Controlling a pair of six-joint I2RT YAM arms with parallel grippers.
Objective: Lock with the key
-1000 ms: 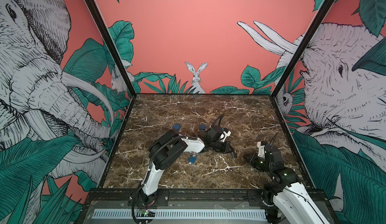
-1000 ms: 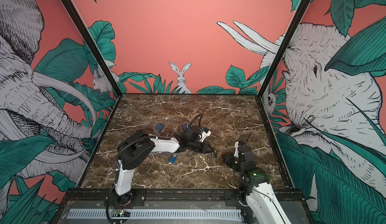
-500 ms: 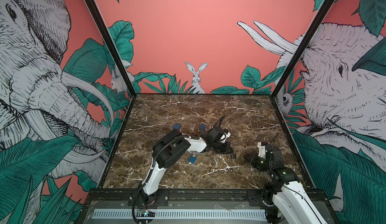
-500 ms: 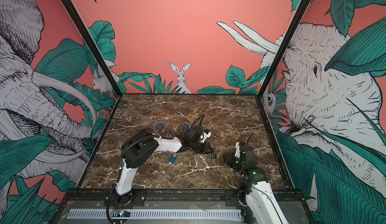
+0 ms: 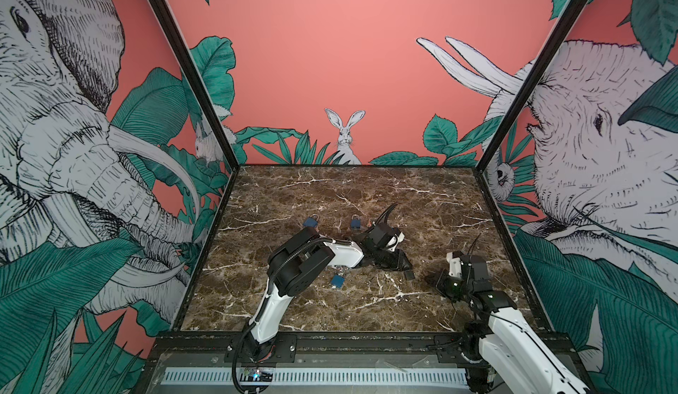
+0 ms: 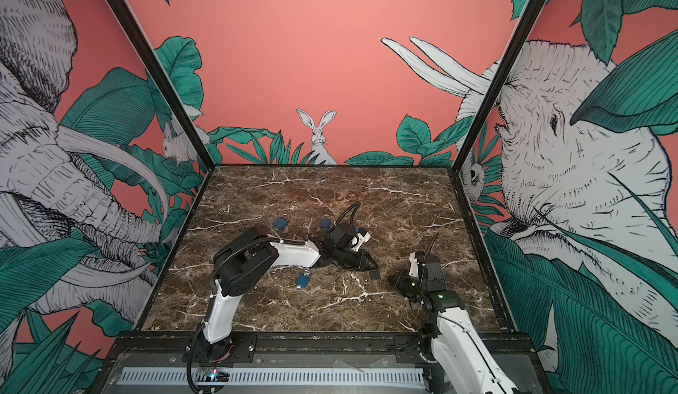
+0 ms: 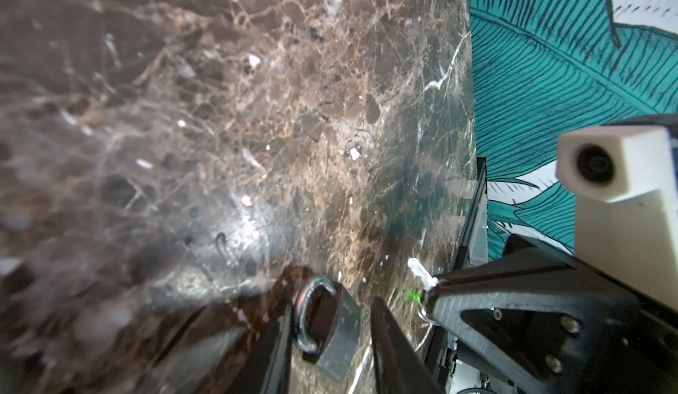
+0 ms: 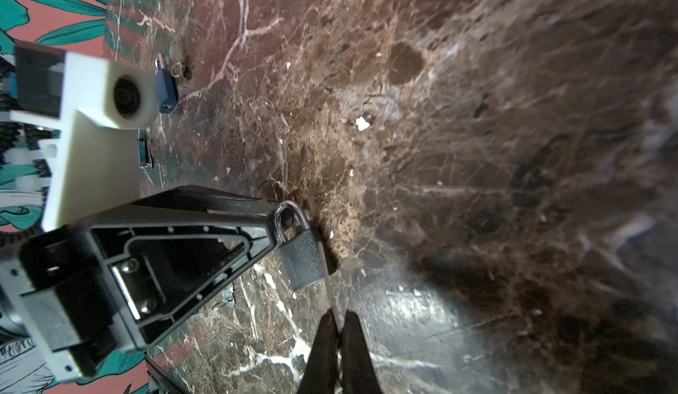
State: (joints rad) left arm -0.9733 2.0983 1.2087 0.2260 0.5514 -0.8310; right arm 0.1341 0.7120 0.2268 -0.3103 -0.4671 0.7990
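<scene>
L gripper jaws parted round the padlock, which rests on the table btwn the fingers, prob. not pinched. R gripper clenched on the key, blade near the padlock. Both grippers mid-table, close together.

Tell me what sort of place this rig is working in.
Probably an enclosed robot test cell, not a real room: a marble-look tabletop, printed jungle-mural walls held by black frame posts, and blue padlocks laid out as practice props.
</scene>
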